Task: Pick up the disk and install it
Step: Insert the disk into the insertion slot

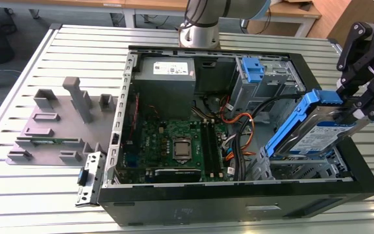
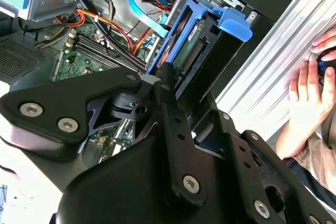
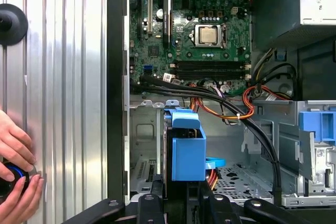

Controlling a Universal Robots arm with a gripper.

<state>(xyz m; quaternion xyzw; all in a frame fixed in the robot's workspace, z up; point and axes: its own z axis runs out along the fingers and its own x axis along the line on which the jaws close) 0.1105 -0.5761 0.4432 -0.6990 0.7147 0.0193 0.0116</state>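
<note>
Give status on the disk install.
Gripper shut on the disk, held tilted over the drive bay, not yet seated. Black and orange cables run beside the bay. A person's hand rests on the table outside the case.

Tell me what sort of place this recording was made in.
Probably a robotics lab workbench: the arm's base stands on a slotted metal table, the gripper holds the disk over an open computer case, and wooden desks stand behind.
</note>
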